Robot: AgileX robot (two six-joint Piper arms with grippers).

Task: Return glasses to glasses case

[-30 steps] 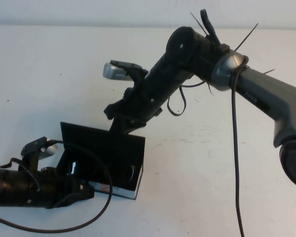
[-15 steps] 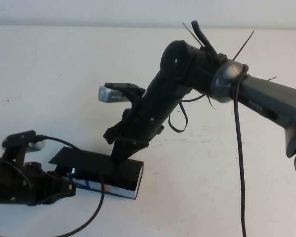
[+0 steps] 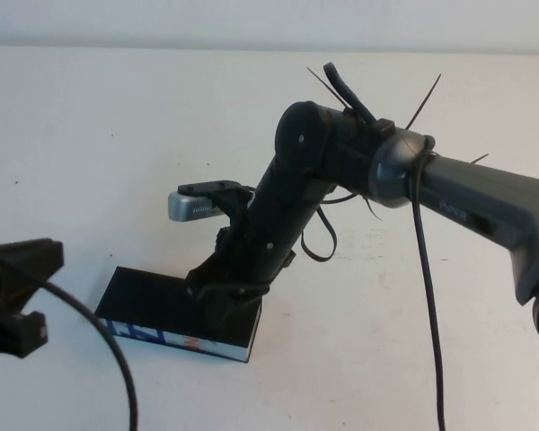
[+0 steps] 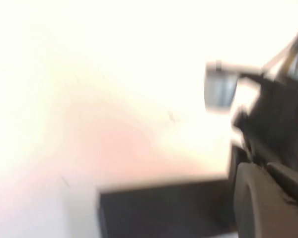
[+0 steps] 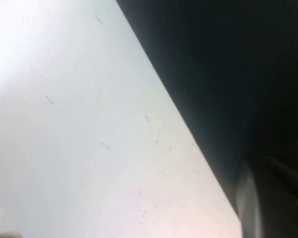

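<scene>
The glasses case (image 3: pixel 148 301) lies shut on the white table, its black lid flat and its blue, white and orange side facing front. It also shows in the left wrist view (image 4: pixel 159 208) and covers the upper right part of the right wrist view (image 5: pixel 228 74). The glasses are hidden. My right gripper (image 3: pixel 223 314) points down and rests on the right part of the lid. My left gripper (image 3: pixel 18 301) is at the far left edge, off the case and well apart from it.
The right arm's silver wrist camera (image 3: pixel 193 205) sticks out above the case. A black cable (image 3: pixel 117 359) loops from the left arm in front of the case. Another cable (image 3: pixel 427 314) hangs from the right arm over the bare white table (image 3: pixel 90 144).
The case lid went from standing open to lying flat as my right gripper came down on it. My left gripper drew back to the left, away from the case.
</scene>
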